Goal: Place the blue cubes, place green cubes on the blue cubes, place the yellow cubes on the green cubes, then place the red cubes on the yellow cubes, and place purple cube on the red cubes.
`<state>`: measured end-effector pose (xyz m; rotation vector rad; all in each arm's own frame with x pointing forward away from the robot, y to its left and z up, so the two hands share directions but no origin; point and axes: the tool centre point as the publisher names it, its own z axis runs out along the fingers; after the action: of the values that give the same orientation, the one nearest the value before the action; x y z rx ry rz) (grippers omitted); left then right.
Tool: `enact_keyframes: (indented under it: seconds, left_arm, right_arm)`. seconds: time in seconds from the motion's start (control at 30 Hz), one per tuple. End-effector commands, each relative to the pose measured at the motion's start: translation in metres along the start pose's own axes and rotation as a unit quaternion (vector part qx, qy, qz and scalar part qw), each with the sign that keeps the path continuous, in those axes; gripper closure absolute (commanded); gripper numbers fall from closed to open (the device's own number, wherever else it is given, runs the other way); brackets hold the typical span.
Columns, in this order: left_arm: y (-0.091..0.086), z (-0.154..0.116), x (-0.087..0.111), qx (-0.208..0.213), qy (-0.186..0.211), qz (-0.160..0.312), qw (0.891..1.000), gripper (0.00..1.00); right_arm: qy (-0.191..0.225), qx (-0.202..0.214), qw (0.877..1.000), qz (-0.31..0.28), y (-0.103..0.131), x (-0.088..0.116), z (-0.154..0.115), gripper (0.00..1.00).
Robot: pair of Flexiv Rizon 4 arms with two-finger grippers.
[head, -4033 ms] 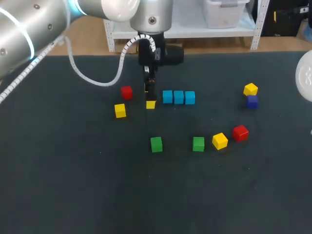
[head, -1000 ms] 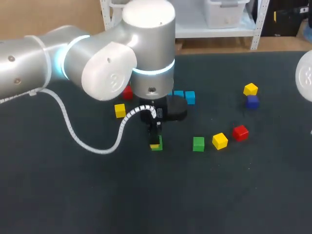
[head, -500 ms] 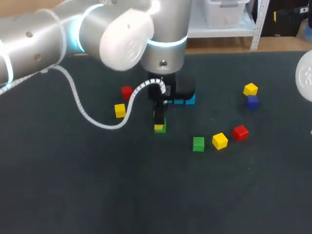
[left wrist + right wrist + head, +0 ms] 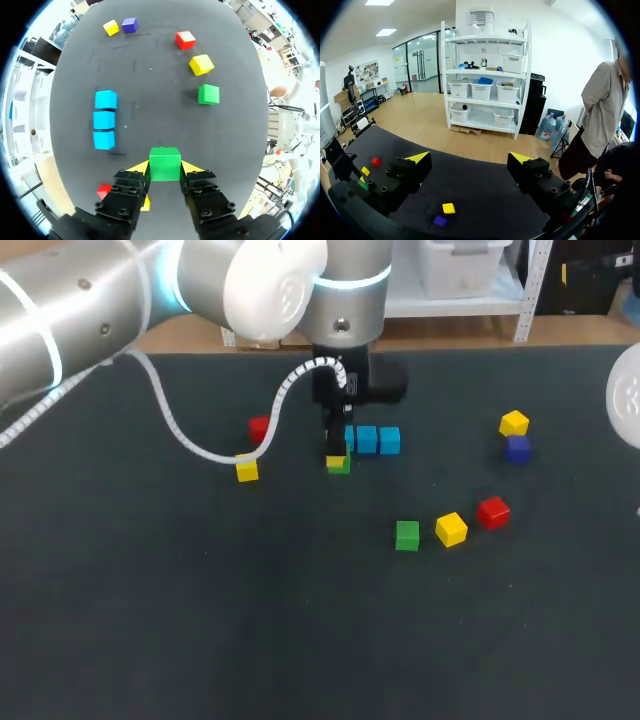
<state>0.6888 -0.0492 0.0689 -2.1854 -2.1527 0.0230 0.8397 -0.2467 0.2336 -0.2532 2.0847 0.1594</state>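
Head view: green cube clamped beside the blue row

Clamped from two sides between the yellow tips of the left gripper [image 4: 165,169]: the held green cube [image 4: 165,163], jaws narrowed to its width. Sits square in the grip, flat faces against the fingers, top face level. No long axis to speak of. Cannot tell whether resting on the table [image 4: 200,620] or hanging just above it. From above, mostly covered by the fingers, only a green sliver showing.

Just beside it: three blue cubes [image 4: 378,440], face to face in one straight row, long axis running across the table. Nearest one half hidden behind the left gripper in the head view. All three plain in the left wrist view, off to one side of the fingers.

Partly masked by the white coiled cable [image 4: 200,445] of the left arm [image 4: 90,310]: a red cube by the cable [image 4: 259,428]. Near it, a yellow cube by the cable [image 4: 247,471].

Spread in a loose arc nearer the right side: a loose green cube [image 4: 407,535], a middle yellow cube [image 4: 451,529], a far red cube [image 4: 492,511]. Behind these, a tilted yellow cube [image 4: 514,423] close against the purple cube [image 4: 516,448]. Touching or not, hard to say.

Cut off at the head view's edge: the right arm [image 4: 625,400], only a white rounded part and a black gripper finger with a yellow tip visible. Spread wide with nothing between, per the right wrist view: the right gripper [image 4: 470,160], well apart from the cubes.
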Motion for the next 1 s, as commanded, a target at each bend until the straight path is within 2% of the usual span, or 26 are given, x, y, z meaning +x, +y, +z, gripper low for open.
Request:
enact_keyframes:
  seconds: [0.03, 0.37, 0.73, 1.0]
  left_arm:
    - [0.027, 0.002, -0.011, 0.030, 0.010, 0.002, 0.999, 1.00]
    - [0.062, 0.008, -0.021, 0.026, 0.017, 0.000, 1.000, 1.00]
    - [0.090, 0.014, -0.020, 0.028, 0.020, -0.005, 0.999, 1.00]
    - [0.103, 0.015, -0.024, 0.031, 0.015, -0.005, 0.999, 1.00]
  right_arm:
    - [0.000, -0.001, 1.000, 0.000, -0.001, 0.000, 0.000, 0.00]
    - [0.000, -0.001, 1.000, 0.000, -0.001, 0.000, 0.000, 0.00]
    - [0.000, -0.001, 1.000, 0.000, -0.001, 0.000, 0.000, 0.00]
    - [0.000, -0.001, 1.000, 0.000, -0.001, 0.000, 0.000, 0.00]
